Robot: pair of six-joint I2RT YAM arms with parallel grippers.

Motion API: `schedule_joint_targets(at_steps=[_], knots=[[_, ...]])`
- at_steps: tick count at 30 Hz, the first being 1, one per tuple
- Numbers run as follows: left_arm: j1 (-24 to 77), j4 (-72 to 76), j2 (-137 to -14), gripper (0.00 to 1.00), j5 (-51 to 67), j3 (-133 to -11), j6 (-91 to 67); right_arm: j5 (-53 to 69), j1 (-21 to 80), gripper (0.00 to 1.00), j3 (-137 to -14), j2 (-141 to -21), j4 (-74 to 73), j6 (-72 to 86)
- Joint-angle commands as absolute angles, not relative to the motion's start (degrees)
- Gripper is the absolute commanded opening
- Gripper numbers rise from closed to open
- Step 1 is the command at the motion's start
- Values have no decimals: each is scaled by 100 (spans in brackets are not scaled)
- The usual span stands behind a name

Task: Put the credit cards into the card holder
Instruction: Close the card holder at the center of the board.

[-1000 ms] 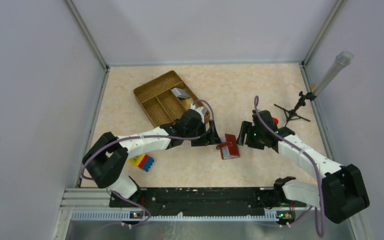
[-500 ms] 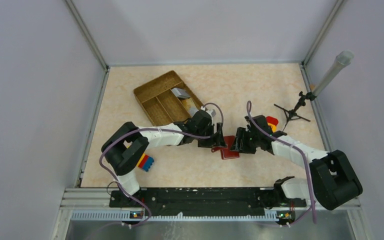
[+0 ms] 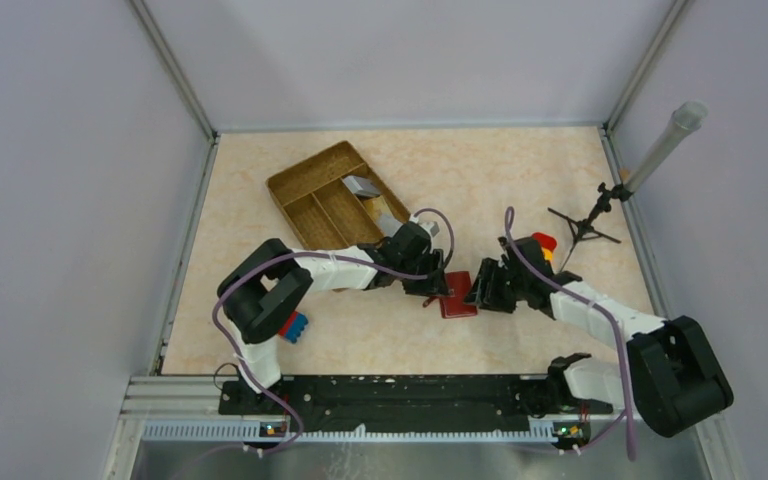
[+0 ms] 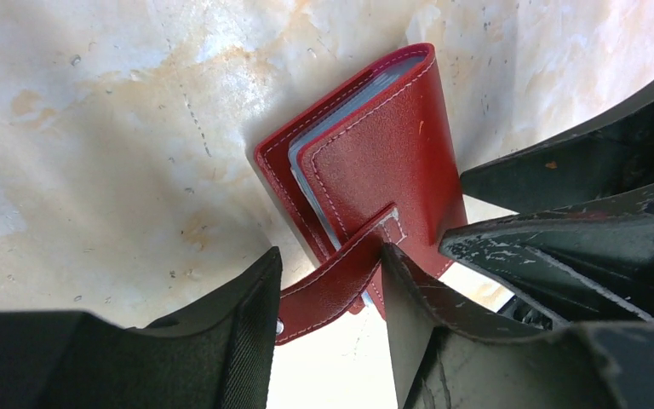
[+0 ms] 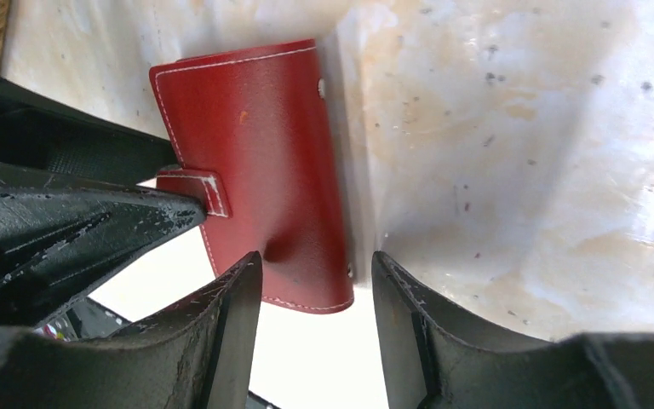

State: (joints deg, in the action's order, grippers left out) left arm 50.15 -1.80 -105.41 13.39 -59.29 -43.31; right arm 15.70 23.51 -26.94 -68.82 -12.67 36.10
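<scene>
Red card holder (image 3: 458,306) at frame centre. Left gripper (image 4: 328,311) spread around its loose strap (image 4: 341,271); right gripper (image 5: 315,328) spread, straddling its lower edge

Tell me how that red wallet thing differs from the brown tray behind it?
The card holder is red, small and folded; the tray is tan, far larger and open-topped. The tray is split into compartments holding cards; the card holder is one folded piece. Both lie on the table.

We record the card holder (image 3: 457,305): strap (image 4: 341,277) between left gripper (image 3: 436,291) jaws, one end between right gripper (image 3: 476,293) jaws.
</scene>
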Motion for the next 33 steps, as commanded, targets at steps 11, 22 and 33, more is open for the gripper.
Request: schedule_joint_targets(at_steps=[11, 22, 33], knots=[[5071, -544, -10793, 29, 971, -5697, -4184, 2235, 2102, 48, -1703, -6289, -105, 4547], [5068, -552, -10859, 13, 983, -5611, -4279, 2469, 2106, 39, -1377, -6723, 1503, 4641], [5072, -1075, -9937, 28, 440, -5766, -4243, 2408, 2105, 0, -1904, -6602, 1607, 4091]])
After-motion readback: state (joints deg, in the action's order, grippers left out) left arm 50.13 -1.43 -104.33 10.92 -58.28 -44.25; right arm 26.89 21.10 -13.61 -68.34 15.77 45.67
